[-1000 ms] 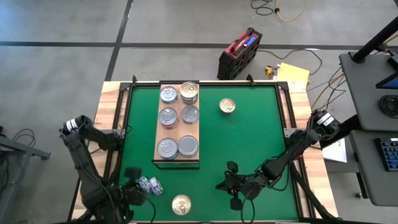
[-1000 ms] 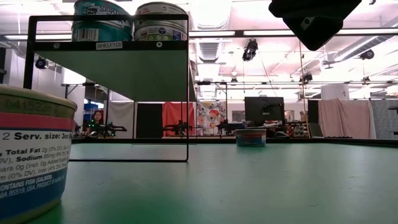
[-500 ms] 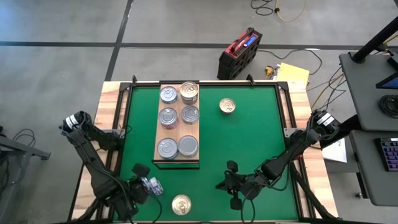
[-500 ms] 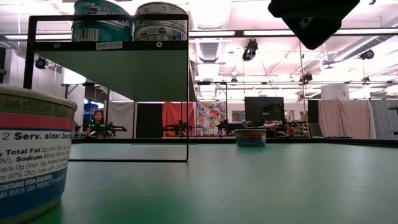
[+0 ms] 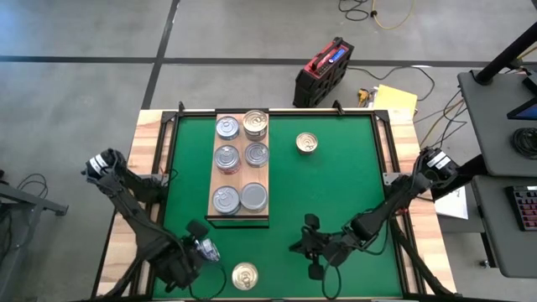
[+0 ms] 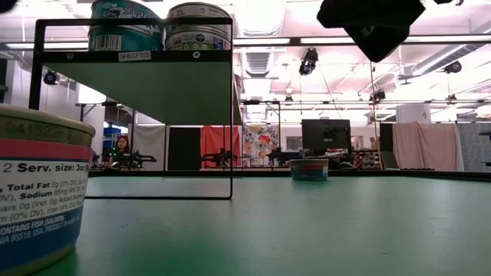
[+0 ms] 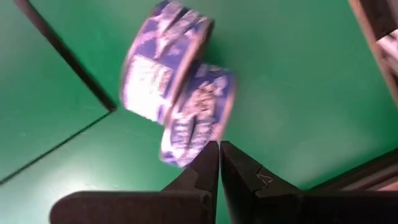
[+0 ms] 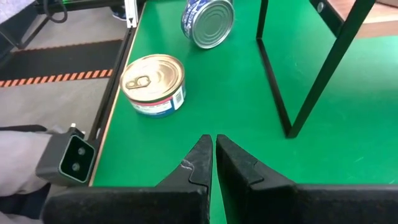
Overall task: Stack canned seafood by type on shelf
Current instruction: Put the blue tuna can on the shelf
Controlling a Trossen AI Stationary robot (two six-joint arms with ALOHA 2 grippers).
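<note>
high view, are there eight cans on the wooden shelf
No, the shelf carries six cans in two columns, while the gold-lidded can sits apart on the green mat.

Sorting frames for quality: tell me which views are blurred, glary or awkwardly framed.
Left wrist view: the blue cans are smeared by blur, while the shut left gripper is sharp. Low view: ceiling lights glare white; the nearest can is cut off at the edge. Right wrist view: crisp, with a soft sheen on the gold-lidded can. High view: evenly lit.
</note>
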